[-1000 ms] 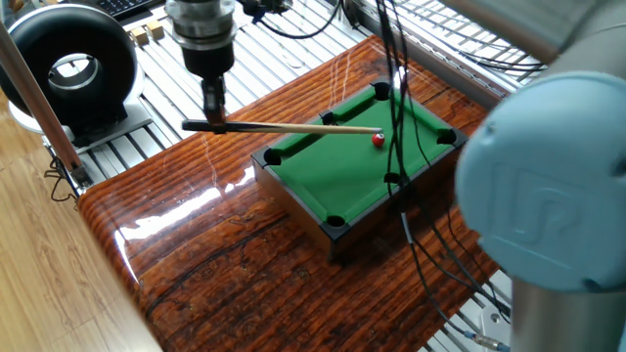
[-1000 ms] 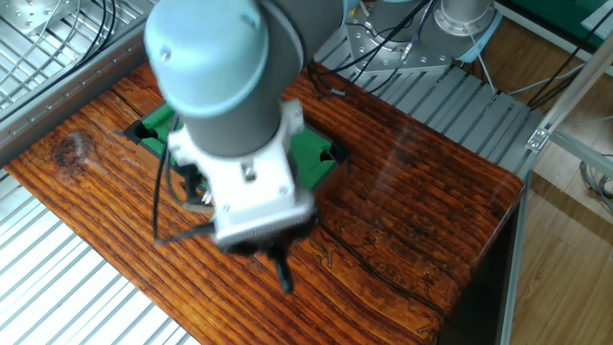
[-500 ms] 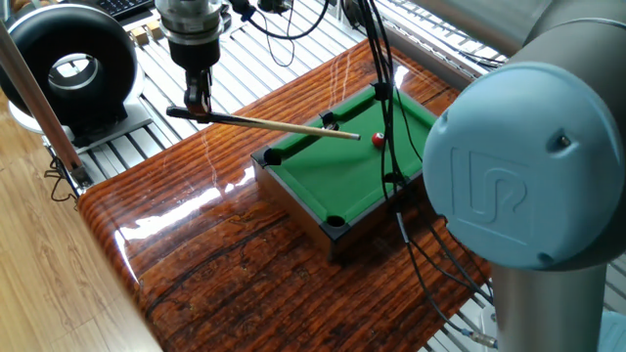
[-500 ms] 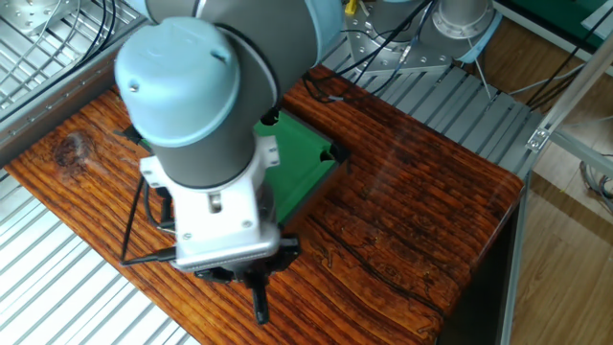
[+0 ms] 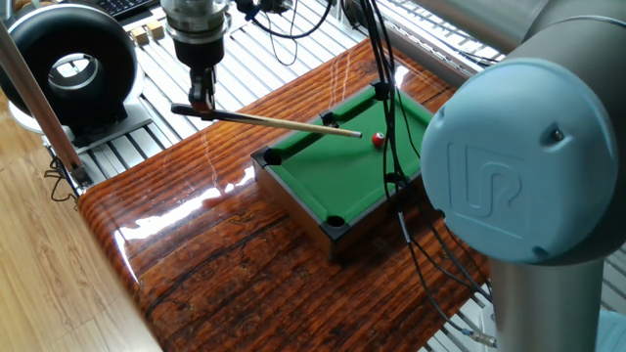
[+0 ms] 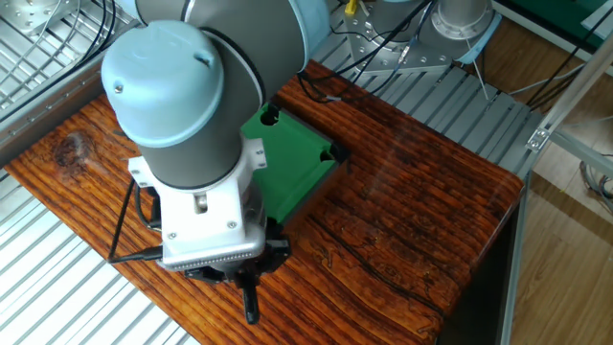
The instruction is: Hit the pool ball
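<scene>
The tiny red pool ball (image 5: pixel 378 140) lies on the green felt of the small pool table (image 5: pixel 342 176), towards its far side. My gripper (image 5: pixel 201 102) hangs to the left of the table and is shut on the butt of a thin wooden cue (image 5: pixel 279 122). The cue slopes down to the right and its tip sits just left of the ball. In the other fixed view the arm hides the ball and most of the pool table (image 6: pixel 297 172); my gripper (image 6: pixel 251 309) points down over the wood.
The pool table stands on a glossy wooden tabletop (image 5: pixel 225 244). A black round device (image 5: pixel 68 68) sits at the back left on slatted metal. Black cables (image 5: pixel 391 108) hang across the pool table. The arm's large joint (image 5: pixel 518 166) fills the right foreground.
My gripper first drew the cue back to the left, away from the ball, then shifted slightly right again so the tip is close to the ball. The ball has not moved.
</scene>
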`<state>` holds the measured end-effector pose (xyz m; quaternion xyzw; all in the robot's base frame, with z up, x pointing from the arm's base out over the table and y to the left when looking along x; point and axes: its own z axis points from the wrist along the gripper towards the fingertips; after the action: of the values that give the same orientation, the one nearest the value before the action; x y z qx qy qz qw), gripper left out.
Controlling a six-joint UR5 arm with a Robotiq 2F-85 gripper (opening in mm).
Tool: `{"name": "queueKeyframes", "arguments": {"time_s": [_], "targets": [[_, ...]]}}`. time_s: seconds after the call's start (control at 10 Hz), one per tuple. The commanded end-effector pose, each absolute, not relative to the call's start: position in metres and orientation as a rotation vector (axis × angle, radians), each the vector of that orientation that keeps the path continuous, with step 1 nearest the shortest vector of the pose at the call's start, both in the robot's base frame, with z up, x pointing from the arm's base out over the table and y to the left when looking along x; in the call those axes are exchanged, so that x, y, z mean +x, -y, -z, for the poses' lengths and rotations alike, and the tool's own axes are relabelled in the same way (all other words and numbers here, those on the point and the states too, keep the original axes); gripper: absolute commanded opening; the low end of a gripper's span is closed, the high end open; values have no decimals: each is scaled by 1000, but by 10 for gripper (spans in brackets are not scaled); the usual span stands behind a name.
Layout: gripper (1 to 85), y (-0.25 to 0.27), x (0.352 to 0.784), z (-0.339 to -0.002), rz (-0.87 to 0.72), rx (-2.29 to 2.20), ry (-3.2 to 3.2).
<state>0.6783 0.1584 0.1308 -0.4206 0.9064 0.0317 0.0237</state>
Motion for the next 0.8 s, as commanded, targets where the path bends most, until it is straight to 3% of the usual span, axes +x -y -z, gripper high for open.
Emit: {"name": "queueKeyframes", "arguments": {"time_s": [0.0, 0.7], "targets": [[10, -151, 677, -128, -97, -1361, -2782], [10, -161, 658, -120, -196, -1362, -2787]]}}
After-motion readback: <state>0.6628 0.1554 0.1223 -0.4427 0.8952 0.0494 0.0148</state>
